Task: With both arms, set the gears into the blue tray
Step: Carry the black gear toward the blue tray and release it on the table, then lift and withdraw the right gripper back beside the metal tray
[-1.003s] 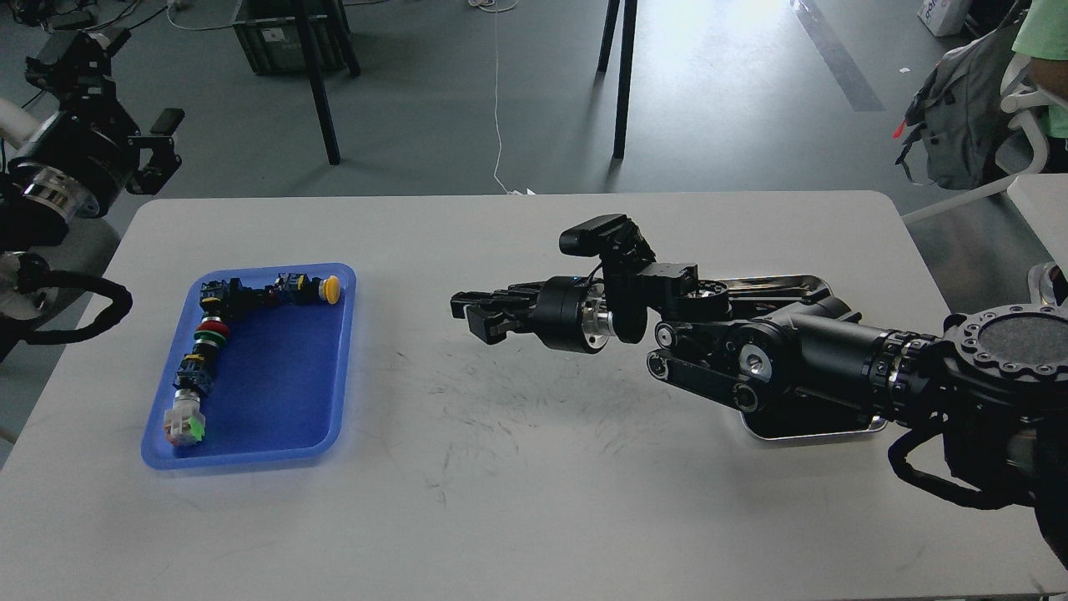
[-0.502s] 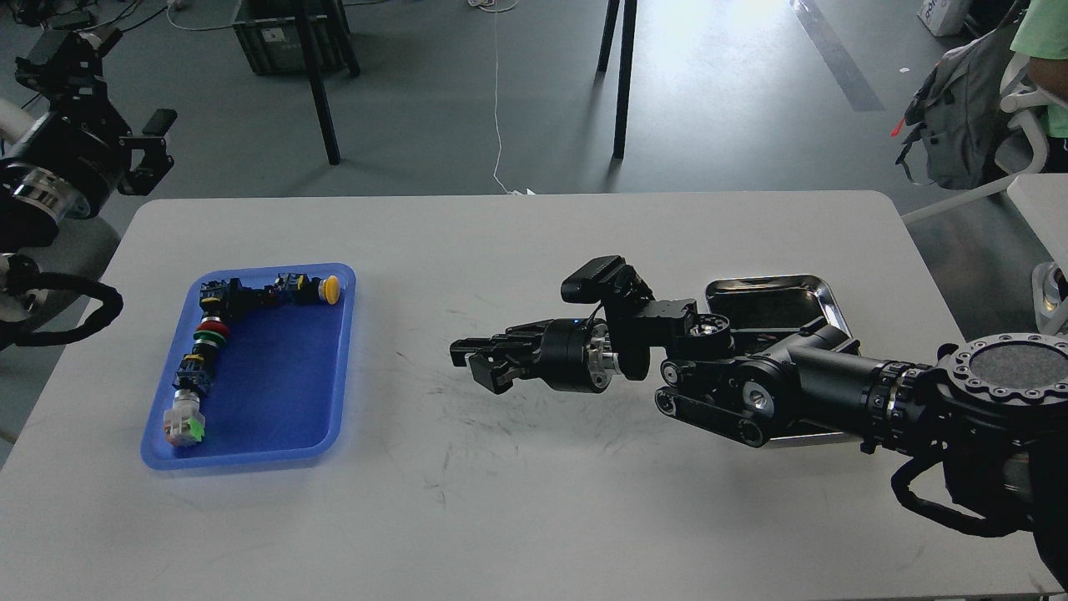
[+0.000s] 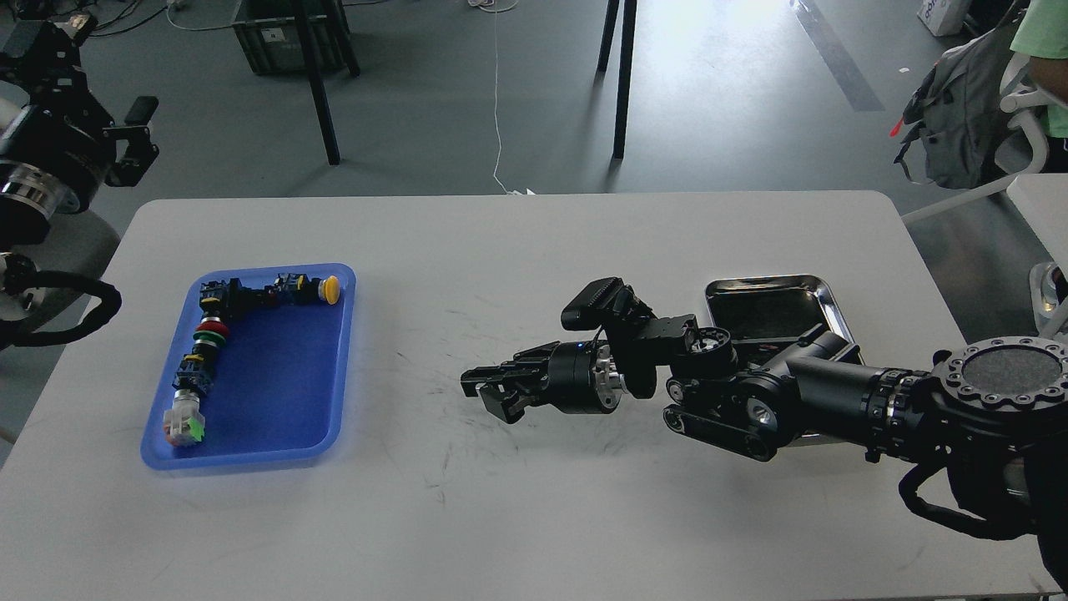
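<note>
Two trays sit on your pale grey tabletop (image 3: 517, 517). On your left lies the flat, bright-blue plastic tray with rounded corners and a low raised rim (image 3: 250, 455). Along its far and left inner edges runs an L-shaped row of push-button switches with yellow, red and green caps (image 3: 213, 330); the rest of its blue floor is bare. On your right stands the shiny steel tray with a dark inside (image 3: 772, 309), its near part hidden behind your right arm. You cannot make out any small black ring-like gears in either tray or on the tabletop from this view.

Your black right gripper (image 3: 492, 392) reaches out over the middle of the tabletop, pointing toward the blue tray and well apart from it. Its fingers (image 3: 501, 405) stand slightly apart; whether anything is pinched between them you cannot tell, since the dark tips blend together.

Your black left gripper (image 3: 133, 138) hangs at the upper left, beyond the tabletop's far left corner, over the floor. Its fingers are spread, with nothing between them.
</note>
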`<state>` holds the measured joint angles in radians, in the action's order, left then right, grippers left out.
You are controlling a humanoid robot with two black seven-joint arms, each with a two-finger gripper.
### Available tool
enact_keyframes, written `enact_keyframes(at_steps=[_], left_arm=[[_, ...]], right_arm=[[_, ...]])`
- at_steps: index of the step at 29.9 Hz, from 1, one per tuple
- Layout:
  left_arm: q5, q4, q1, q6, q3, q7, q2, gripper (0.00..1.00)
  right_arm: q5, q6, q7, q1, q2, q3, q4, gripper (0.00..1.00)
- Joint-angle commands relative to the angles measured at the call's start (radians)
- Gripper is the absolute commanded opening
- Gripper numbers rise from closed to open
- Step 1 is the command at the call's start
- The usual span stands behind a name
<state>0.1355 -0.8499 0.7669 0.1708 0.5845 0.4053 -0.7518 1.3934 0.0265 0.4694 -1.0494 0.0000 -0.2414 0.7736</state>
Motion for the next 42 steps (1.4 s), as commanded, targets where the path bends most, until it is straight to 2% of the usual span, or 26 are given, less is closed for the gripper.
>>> enact_keyframes(at_steps=[1, 6, 9, 14, 17, 22, 26, 34, 42], left_arm=[[-0.001, -0.004, -0.006, -0.050, -0.002, 0.004, 0.009, 0.99], [-0.001, -0.004, -0.008, -0.083, -0.002, 0.004, 0.022, 0.99], [0.006, -0.001, -0.008, -0.083, -0.005, 0.006, 0.028, 0.99], [0.015, -0.009, -0.038, -0.056, -0.012, 0.062, 0.020, 0.99], [0.015, -0.008, -0.043, -0.016, -0.012, 0.069, 0.019, 0.99], [0.015, -0.008, -0.049, -0.027, -0.012, 0.070, 0.020, 0.99], [0.015, -0.008, -0.051, -0.074, -0.014, 0.069, 0.025, 0.99], [0.016, -0.023, -0.067, -0.155, -0.023, 0.069, 0.029, 0.99], [0.091, -0.095, -0.075, -0.217, -0.025, 0.072, 0.022, 0.99]], right_arm=[[0.007, 0.001, 0.000, -0.001, 0.000, -0.001, -0.002, 0.01], [0.009, 0.001, 0.000, -0.001, 0.000, -0.001, -0.002, 0.04], [0.004, 0.004, -0.002, 0.003, 0.000, 0.004, -0.004, 0.29], [-0.005, 0.004, -0.003, 0.008, 0.000, 0.016, -0.002, 0.48], [-0.008, 0.004, -0.003, 0.009, 0.000, 0.017, -0.002, 0.56], [-0.010, 0.004, -0.003, 0.017, 0.000, 0.043, -0.004, 0.57], [-0.011, 0.004, -0.006, 0.019, 0.000, 0.105, -0.010, 0.58], [-0.062, 0.003, -0.014, 0.022, 0.000, 0.235, -0.062, 0.68], [-0.143, 0.004, -0.015, 0.012, 0.000, 0.376, -0.096, 0.68]])
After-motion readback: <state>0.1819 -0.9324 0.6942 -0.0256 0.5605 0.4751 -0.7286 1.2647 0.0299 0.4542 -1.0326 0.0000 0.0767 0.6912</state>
